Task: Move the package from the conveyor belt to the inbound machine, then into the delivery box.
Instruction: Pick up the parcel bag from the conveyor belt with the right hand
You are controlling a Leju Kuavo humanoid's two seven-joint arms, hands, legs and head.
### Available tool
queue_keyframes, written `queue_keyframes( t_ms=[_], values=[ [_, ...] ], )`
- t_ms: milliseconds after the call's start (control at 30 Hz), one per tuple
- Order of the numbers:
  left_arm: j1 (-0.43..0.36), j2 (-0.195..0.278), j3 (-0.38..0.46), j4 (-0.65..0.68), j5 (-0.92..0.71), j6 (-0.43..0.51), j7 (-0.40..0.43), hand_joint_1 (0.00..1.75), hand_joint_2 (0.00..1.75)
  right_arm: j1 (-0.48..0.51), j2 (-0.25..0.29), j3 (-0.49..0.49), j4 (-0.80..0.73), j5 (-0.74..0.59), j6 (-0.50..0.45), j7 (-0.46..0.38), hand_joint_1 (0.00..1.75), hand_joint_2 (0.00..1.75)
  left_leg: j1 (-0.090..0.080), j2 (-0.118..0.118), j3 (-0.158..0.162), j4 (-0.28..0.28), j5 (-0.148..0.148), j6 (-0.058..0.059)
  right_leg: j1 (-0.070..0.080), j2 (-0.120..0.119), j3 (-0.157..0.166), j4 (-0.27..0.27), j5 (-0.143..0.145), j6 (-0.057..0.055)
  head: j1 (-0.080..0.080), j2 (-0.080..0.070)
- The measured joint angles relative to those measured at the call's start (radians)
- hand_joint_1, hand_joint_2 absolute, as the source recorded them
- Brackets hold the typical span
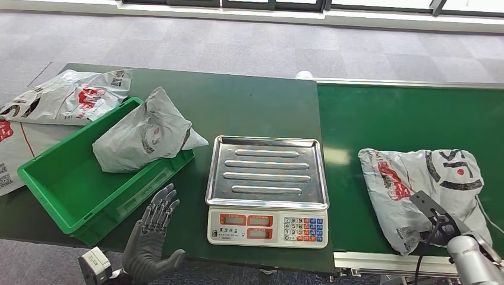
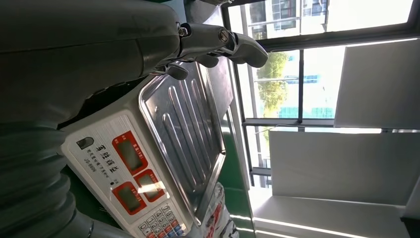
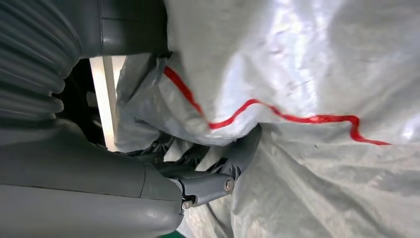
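I see the package (image 1: 425,193) lying on the belt (image 1: 380,119), near the belt's front edge. It is a soft grey bag with red and black print. My right hand (image 1: 443,228) is at the bag's front side. In the right wrist view the dark fingers (image 3: 218,168) curl into the folds of the bag (image 3: 307,99), so I think the hand is grasping it. The bag is still resting on the belt, so it is not lifted yet.

My left hand (image 1: 156,234) is at the front edge of the table (image 1: 249,101), between the bin (image 1: 65,184) and the scale (image 1: 267,184). Its fingers are spread apart and it holds nothing.

The scale sits near the table's front edge, just beside the belt. I take it to be the inbound machine. Its shiny tray (image 1: 267,169) has nothing on it. The green bin, which I take to be the delivery box, sits at the table's left front. One grey bag (image 1: 145,133) already leans over its back rim. More bags (image 1: 65,98) lie flat at the table's left back corner.

So the job for this package is just starting. I still need to lift it, put it on the scale, and then move it into the bin.
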Motion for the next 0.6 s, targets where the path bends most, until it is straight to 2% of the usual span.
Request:
queue_keyframes(
  t_ms=[533, 600],
  values=[
    [-0.001, -0.005, -0.003, -0.005, 0.004, -0.001, -0.004, 0.0, 1.75, 0.014, 0.014, 0.0, -0.067, 0.046, -0.046, -0.05, 1.75, 1.75, 0.0, 0.0, -0.007, 0.0, 0.001, -0.001, 0.0, 0.0, -0.007, 0.001, 0.001, -0.001, 0.0, 0.0],
    [0.0, -0.005, -0.004, -0.005, 0.004, 0.0, -0.005, 0.0, 1.75, 0.021, 0.018, -0.001, -0.083, 0.039, -0.085, -0.079, 1.75, 1.75, 0.0, 0.0, -0.009, 0.0, 0.001, -0.001, 0.0, 0.0, -0.008, 0.002, 0.001, -0.001, 0.0, 0.0]
  ],
)
